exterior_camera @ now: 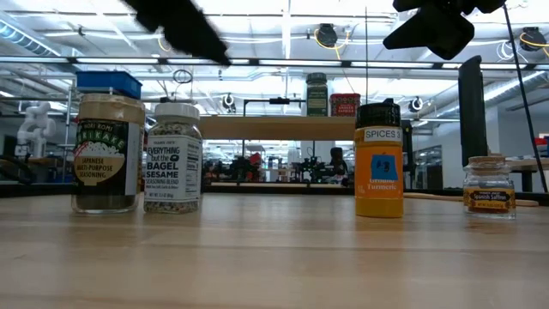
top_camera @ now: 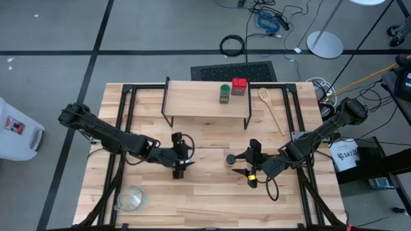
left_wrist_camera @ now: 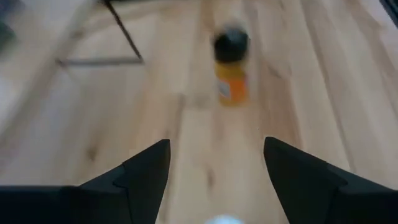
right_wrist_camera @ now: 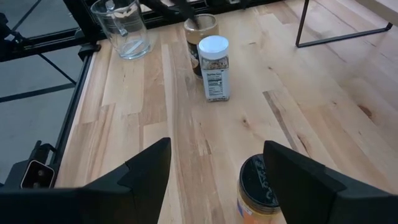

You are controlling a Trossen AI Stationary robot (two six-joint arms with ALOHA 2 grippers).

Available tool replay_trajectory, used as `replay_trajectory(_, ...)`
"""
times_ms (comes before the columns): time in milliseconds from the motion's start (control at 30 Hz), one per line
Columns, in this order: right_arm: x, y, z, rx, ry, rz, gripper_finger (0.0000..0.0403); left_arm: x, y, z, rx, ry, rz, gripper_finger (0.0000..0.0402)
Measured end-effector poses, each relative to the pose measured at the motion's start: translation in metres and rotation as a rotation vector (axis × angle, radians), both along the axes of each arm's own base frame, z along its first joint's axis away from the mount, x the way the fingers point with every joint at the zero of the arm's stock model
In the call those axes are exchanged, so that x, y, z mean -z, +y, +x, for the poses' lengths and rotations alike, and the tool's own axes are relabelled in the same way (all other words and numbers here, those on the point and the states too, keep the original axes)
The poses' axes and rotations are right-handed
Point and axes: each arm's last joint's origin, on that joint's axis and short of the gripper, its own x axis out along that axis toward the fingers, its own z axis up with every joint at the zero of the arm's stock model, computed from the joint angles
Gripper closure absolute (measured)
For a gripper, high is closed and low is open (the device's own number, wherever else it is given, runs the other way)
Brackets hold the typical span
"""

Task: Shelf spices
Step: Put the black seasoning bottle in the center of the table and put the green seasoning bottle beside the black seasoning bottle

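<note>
On the shelf (top_camera: 205,102) at the far middle stand a green-lidded jar (top_camera: 224,93) and a red tin (top_camera: 239,86). On the tabletop, a tan-lidded jar (exterior_camera: 106,154) and a white-lidded jar (exterior_camera: 173,159) stand side by side. Further right are an orange jar with a black lid (exterior_camera: 378,163) and a small brown-lidded jar (exterior_camera: 490,184). My left gripper (top_camera: 182,165) hangs open and empty above the white-lidded jar (right_wrist_camera: 214,67). My right gripper (right_wrist_camera: 214,146) is open and raised just above and beside the black-lidded jar (right_wrist_camera: 258,186).
A wooden spoon (top_camera: 273,109) lies to the right of the shelf. A clear glass vessel (top_camera: 130,199) stands near the table's near left corner. Black frame rails (top_camera: 122,128) run along the table's left and right sides.
</note>
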Motion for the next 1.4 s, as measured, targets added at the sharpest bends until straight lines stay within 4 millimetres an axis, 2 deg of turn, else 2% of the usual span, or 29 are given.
replay_trajectory(200, 0.0, 0.0, 0.0, 0.001, 0.0, 0.002, 0.0161, -0.04, 0.015, 0.014, -0.092, -0.127, 0.191, 0.0133)
replay_trajectory(300, 0.0, 0.0, 0.0, 0.003, -0.001, 0.006, 0.0161, -0.061, 0.03, 0.021, -0.133, -0.159, 0.27, 0.0134)
replay_trajectory(433, 0.0, 0.0, 0.0, 0.005, -0.006, 0.013, 0.0161, -0.088, 0.06, 0.029, -0.148, -0.219, 0.216, 0.0134)
replay_trajectory(600, -0.001, 0.0, 0.0, 0.006, -0.006, 0.017, 0.0161, -0.108, 0.104, 0.033, -0.131, -0.27, 0.137, 0.0134)
replay_trajectory(800, 0.0, 0.0, 0.0, 0.006, -0.005, 0.016, 0.0161, -0.114, 0.146, 0.029, -0.08, -0.292, 0.117, 0.013)
replay_trajectory(1000, 0.0, 0.0, 0.0, 0.007, -0.004, 0.014, 0.0161, -0.113, 0.174, 0.03, -0.113, -0.309, 0.153, 0.0095)
replay_trajectory(1200, 0.0, 0.0, 0.0, 0.007, -0.004, 0.012, 0.0161, -0.12, 0.182, 0.035, -0.1, -0.392, 0.308, 0.0089)
replay_trajectory(1400, 0.0, 0.0, 0.0, 0.006, -0.002, 0.009, 0.0161, -0.111, 0.189, 0.045, -0.211, -0.405, 0.238, 0.0088)
